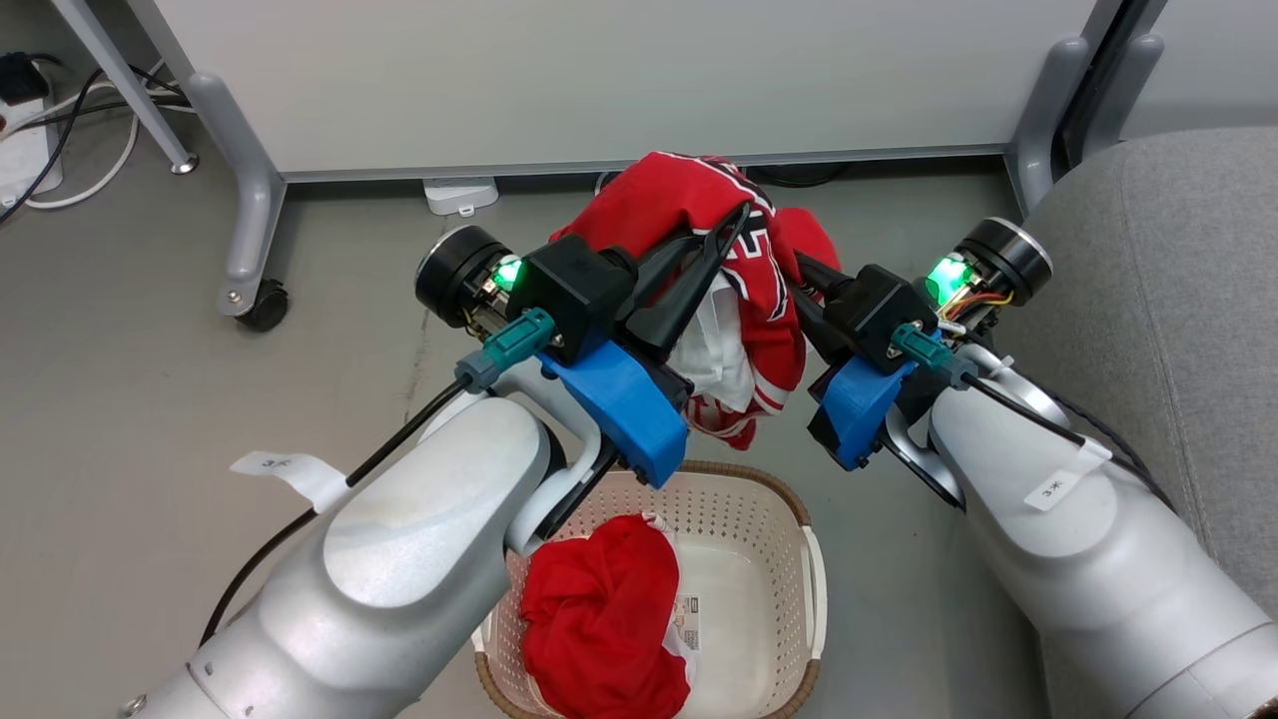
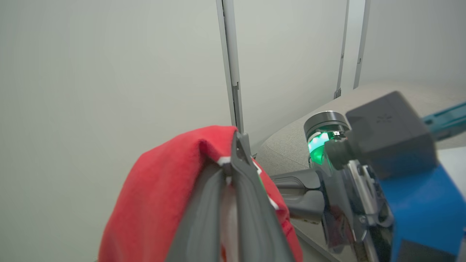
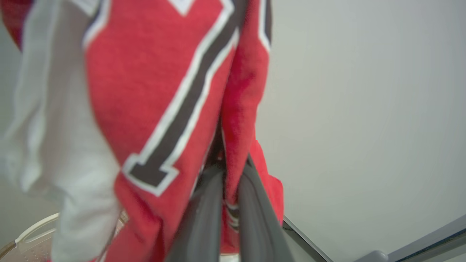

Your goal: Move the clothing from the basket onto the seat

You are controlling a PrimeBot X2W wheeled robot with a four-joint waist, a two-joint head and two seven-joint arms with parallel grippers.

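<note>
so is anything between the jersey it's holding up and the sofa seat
Nothing visible but the robot's own right arm. The jersey hangs from left hand and right hand above the basket; the seat is on the robot's right.

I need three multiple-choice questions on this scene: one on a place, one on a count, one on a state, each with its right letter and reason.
1. Where is the plain red garment? A) in the basket B) on the seat C) on the floor
2. How many red garments are there? A) one B) two C) three
3. The jersey is: A) lying in the basket B) held by both grippers C) spread on the floor
Answers: 1 A, it lies bunched inside the basket. 2 B, the jersey and the plain one. 3 B, the left gripper and the right gripper are both shut on it.
</note>
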